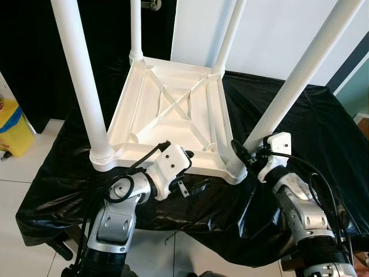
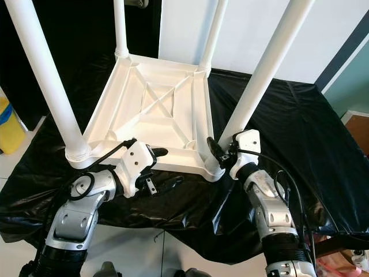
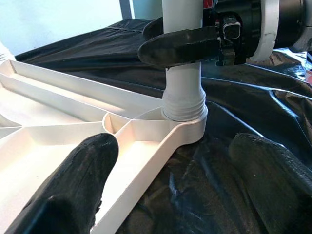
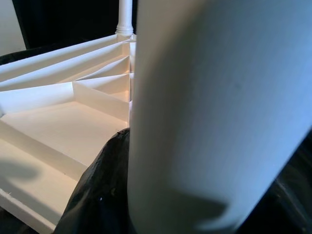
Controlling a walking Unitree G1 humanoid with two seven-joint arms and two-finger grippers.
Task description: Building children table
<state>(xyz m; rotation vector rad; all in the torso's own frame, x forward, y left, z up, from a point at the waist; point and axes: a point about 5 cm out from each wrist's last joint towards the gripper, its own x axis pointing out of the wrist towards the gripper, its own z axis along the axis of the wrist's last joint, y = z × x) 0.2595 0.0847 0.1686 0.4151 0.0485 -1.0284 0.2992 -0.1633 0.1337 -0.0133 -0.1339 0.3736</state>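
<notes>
A white children's table (image 1: 173, 98) lies upside down on a black cloth (image 1: 323, 127), its four legs pointing up. My right gripper (image 1: 242, 153) is shut on the near right leg (image 1: 294, 86) just above its screw socket (image 3: 184, 105); one of its fingers (image 3: 180, 46) crosses the leg in the left wrist view. That leg (image 4: 209, 107) stands very close in the right wrist view. My left gripper (image 1: 193, 170) is open at the tabletop's front edge, one finger (image 3: 73, 190) over the ribbed underside and the other (image 3: 273, 170) over the cloth.
The near left leg (image 1: 81, 75) rises steeply by my left arm, and two far legs (image 1: 135, 29) (image 1: 230, 34) stand at the back. A yellow bin (image 1: 14, 127) sits on the tiled floor (image 1: 29, 167) to the left. The cloth hangs over the support's front edge.
</notes>
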